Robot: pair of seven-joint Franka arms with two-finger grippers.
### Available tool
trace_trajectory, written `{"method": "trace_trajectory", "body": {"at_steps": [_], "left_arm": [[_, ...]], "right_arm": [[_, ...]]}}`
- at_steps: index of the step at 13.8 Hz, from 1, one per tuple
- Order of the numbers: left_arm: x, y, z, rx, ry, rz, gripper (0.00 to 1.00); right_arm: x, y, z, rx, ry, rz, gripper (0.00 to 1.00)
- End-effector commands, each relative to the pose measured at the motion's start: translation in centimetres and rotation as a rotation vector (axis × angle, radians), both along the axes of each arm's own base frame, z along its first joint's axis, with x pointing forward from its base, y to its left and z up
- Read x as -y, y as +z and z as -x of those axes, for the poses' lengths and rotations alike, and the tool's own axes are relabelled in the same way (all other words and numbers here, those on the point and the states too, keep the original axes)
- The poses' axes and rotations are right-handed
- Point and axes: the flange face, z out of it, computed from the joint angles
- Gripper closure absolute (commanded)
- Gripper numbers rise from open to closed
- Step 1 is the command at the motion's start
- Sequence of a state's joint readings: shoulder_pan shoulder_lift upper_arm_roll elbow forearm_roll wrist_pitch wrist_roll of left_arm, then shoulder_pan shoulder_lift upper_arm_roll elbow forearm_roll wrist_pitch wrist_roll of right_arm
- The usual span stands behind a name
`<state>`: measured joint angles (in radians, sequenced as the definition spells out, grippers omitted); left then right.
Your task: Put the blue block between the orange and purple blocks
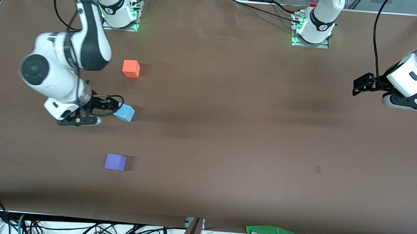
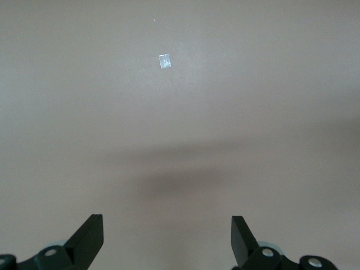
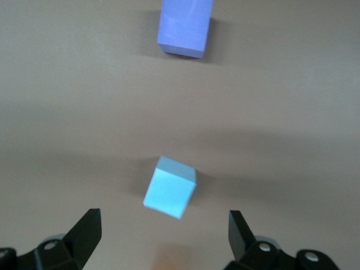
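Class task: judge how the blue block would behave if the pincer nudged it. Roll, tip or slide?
The blue block has flat faces, so it would probably slide, not roll. Its matte surface looks grippy. It seems solid and likely stiff.

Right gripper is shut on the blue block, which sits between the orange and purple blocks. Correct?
Not quite. The right gripper is open, fingers clear of the blue block, as the right wrist view shows. The block does lie on the table between the orange block and the purple block.

Spread left claw (image 2: 167, 239) over bare table (image 2: 180, 84)
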<state>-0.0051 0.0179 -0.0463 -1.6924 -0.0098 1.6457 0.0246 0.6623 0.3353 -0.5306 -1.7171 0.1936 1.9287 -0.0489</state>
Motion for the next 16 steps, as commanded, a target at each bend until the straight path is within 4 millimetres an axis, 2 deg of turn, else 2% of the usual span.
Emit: {"method": "trace_trajectory", "body": {"at_steps": [1, 3, 6, 8, 11, 13, 16], "left_arm": [[0.1, 0.9, 0.3, 0.001, 0.005, 0.006, 0.0], [0.2, 0.9, 0.3, 0.001, 0.003, 0.006, 0.0], [0.1, 0.9, 0.3, 0.001, 0.005, 0.006, 0.0], [0.2, 0.9, 0.3, 0.001, 0.003, 0.006, 0.0], [0.1, 0.9, 0.3, 0.001, 0.005, 0.006, 0.0], [0.1, 0.9, 0.3, 0.001, 0.005, 0.006, 0.0], [0.1, 0.9, 0.3, 0.001, 0.005, 0.006, 0.0]], "right_arm": [[1.2, 5.3, -0.3, -0.04, 0.029, 0.012, 0.0], [1.6, 8.4, -0.1, -0.076, 0.023, 0.015, 0.0], [1.9, 12.1, 0.7, -0.094, 0.031, 0.053, 0.0], [2.8, 14.5, 1.8, -0.082, 0.031, 0.041, 0.0], [3.2, 16.3, 3.3, -0.093, 0.042, 0.005, 0.0], [3.4, 16.3, 3.8, -0.108, 0.061, -0.034, 0.0], [3.7, 17.5, 4.5, -0.087, 0.107, 0.033, 0.0]]}}
